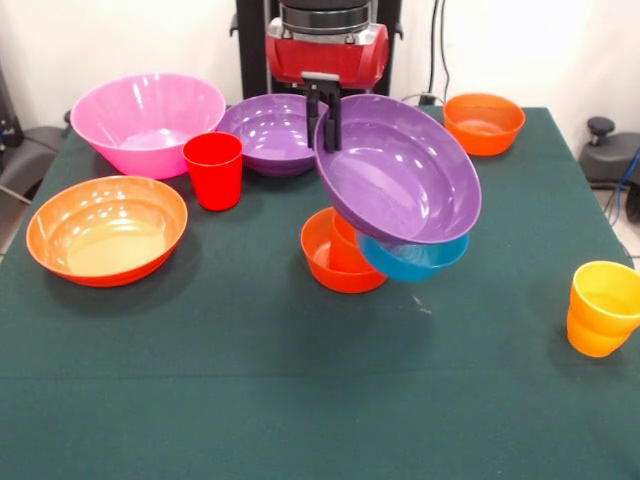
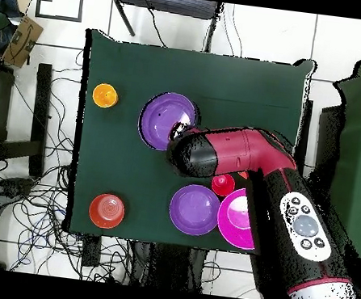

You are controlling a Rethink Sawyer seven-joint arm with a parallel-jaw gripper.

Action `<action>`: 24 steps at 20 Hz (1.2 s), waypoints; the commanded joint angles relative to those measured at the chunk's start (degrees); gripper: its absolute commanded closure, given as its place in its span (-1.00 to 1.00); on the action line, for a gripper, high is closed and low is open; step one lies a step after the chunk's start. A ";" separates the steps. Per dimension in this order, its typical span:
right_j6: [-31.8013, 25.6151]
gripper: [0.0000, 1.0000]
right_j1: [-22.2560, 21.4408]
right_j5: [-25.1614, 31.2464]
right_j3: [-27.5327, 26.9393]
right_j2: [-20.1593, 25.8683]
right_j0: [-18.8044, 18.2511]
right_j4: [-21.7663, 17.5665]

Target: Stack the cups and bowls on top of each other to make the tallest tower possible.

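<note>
My gripper (image 1: 325,120) is shut on the far rim of a wide purple bowl (image 1: 400,180), which tilts steeply toward the front right. This bowl rests on a blue bowl (image 1: 415,260). The blue bowl leans on an orange cup (image 1: 345,245) that stands in a small orange bowl (image 1: 335,270). This makes the tower at mid-table. In the overhead view the top purple bowl (image 2: 164,120) shows beside my arm (image 2: 240,155), and the gripper is hidden under the arm. A red cup (image 1: 214,170) stands left of the tower. A yellow-orange cup (image 1: 603,308) stands at the right edge.
A second purple bowl (image 1: 270,132) sits behind the gripper. A large pink bowl (image 1: 148,122) is at the back left, a large orange bowl (image 1: 106,228) at the left, and a small orange bowl (image 1: 484,122) at the back right. All stand on the green table (image 1: 300,400).
</note>
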 commanded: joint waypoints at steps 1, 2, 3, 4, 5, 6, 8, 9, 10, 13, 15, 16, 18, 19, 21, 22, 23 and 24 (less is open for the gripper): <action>-15.07 1.00 1.13 -0.75 2.00 3.04 -0.73 -6.30; -14.94 1.00 1.18 -0.66 1.90 3.16 -0.77 -6.43; -14.92 1.00 1.18 -0.58 1.92 3.34 -0.95 -6.49; -15.02 1.00 1.23 -0.35 1.92 3.63 -1.15 -6.44; -15.10 1.00 1.22 -0.18 2.01 3.91 -1.34 -6.40; -15.18 1.00 1.25 -0.03 2.07 4.18 -1.53 -6.41; -15.37 1.00 1.34 0.12 2.18 4.62 -1.87 -6.58; -15.41 1.00 1.32 0.05 2.39 4.82 -2.08 -6.69; -15.46 1.00 1.38 -0.03 2.51 5.01 -2.24 -6.81; -15.34 1.00 1.61 -0.46 3.03 5.55 -2.52 -7.10; -14.81 1.00 1.65 -0.95 3.30 5.66 -2.41 -7.44; -14.56 1.00 1.66 -1.20 3.46 5.70 -2.37 -7.59; -14.15 1.00 1.56 -1.59 3.75 5.63 -2.28 -7.98; -14.14 1.00 1.51 -1.65 3.82 5.58 -2.33 -8.14; -14.37 1.00 1.50 -1.64 3.79 5.61 -2.52 -8.33; -14.56 1.00 1.48 -1.59 3.80 5.64 -2.65 -8.40; -14.76 1.00 1.39 -1.61 4.02 5.72 -2.87 -8.43; -15.03 1.00 1.33 -1.56 4.15 5.84 -3.09 -8.43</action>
